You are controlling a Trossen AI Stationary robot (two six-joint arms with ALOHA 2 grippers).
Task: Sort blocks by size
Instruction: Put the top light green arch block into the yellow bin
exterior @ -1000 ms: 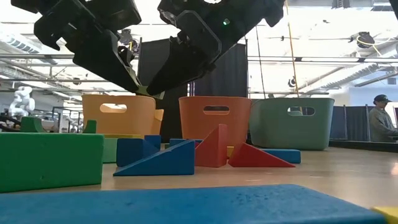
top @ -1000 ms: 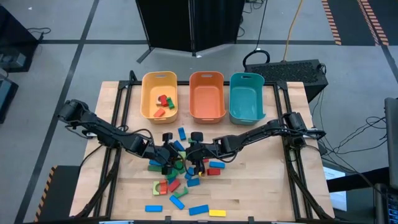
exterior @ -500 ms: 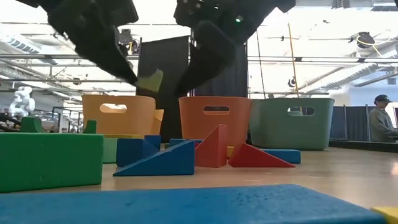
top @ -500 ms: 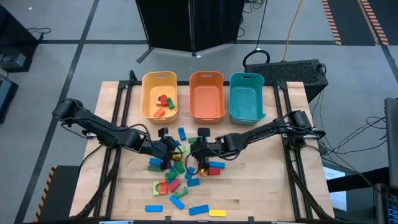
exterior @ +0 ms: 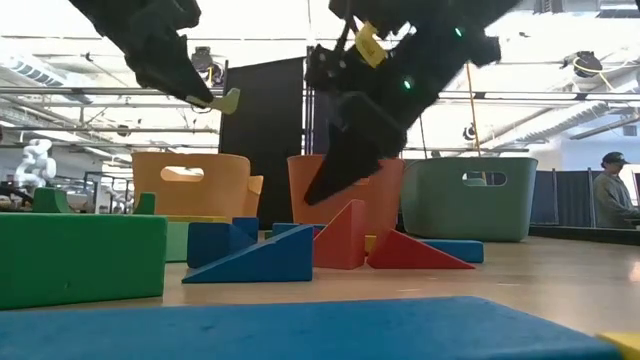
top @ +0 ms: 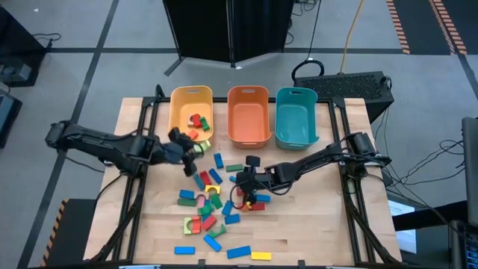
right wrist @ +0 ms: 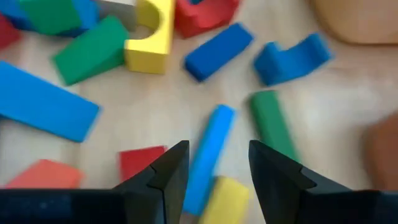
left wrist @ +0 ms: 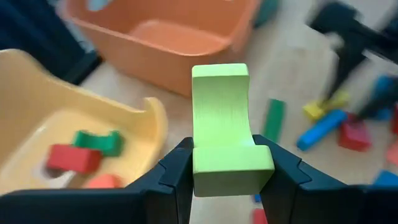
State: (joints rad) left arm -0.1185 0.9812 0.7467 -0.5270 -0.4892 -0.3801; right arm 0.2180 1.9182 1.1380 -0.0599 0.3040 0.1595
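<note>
Gripping a light-green block, our left gripper hovers beside the yellow bin; our right gripper hangs open, empty, above scattered blocks.

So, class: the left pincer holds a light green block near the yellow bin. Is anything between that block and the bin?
Nothing visible. The left pincer grips the light green block in the air, beside the yellow bin, whose top is open. The bin's near rim is the only thing to clear.
</note>
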